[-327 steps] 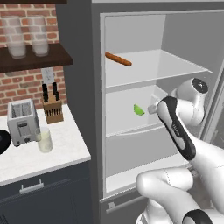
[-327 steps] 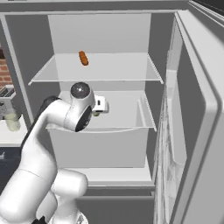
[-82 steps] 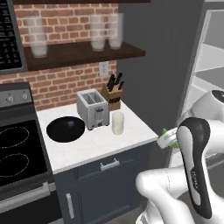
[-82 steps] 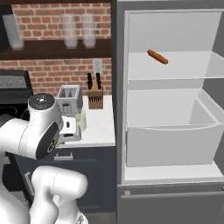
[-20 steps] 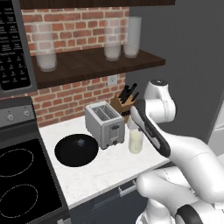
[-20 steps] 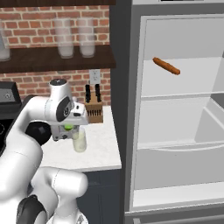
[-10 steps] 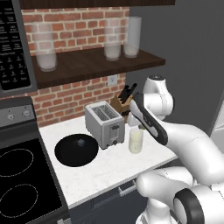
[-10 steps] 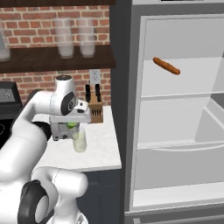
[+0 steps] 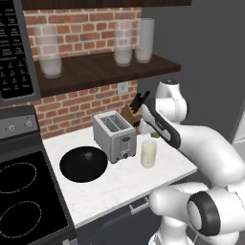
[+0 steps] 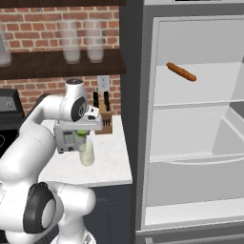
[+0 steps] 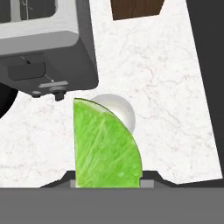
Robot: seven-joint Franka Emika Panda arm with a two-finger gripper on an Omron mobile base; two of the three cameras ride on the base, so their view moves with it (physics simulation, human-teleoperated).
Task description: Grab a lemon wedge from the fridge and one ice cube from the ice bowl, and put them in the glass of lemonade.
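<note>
My gripper (image 10: 82, 135) is shut on the lemon wedge (image 11: 105, 146), a bright yellow-green slice held just above the glass of lemonade (image 9: 149, 153). In the hand view the glass's pale rim (image 11: 119, 109) shows right behind the wedge. From the left base view, a bit of the wedge (image 9: 156, 135) peeks out under the hand, over the glass. The black ice bowl (image 9: 76, 168) lies on the counter left of the toaster, with an ice cube (image 9: 88, 155) in it. To the right, the fridge (image 10: 190, 143) stands open.
A silver toaster (image 9: 115, 136) stands close to the left of the glass, and a knife block (image 10: 104, 119) sits behind it by the brick wall. The stove (image 9: 24, 201) adjoins the counter's left end. An orange-brown stick (image 10: 181, 72) lies on the upper fridge shelf.
My hand has carried the wedge a little sideways, so it now hangs over the glass. The arm's elbow has swung. The grip is unchanged.
</note>
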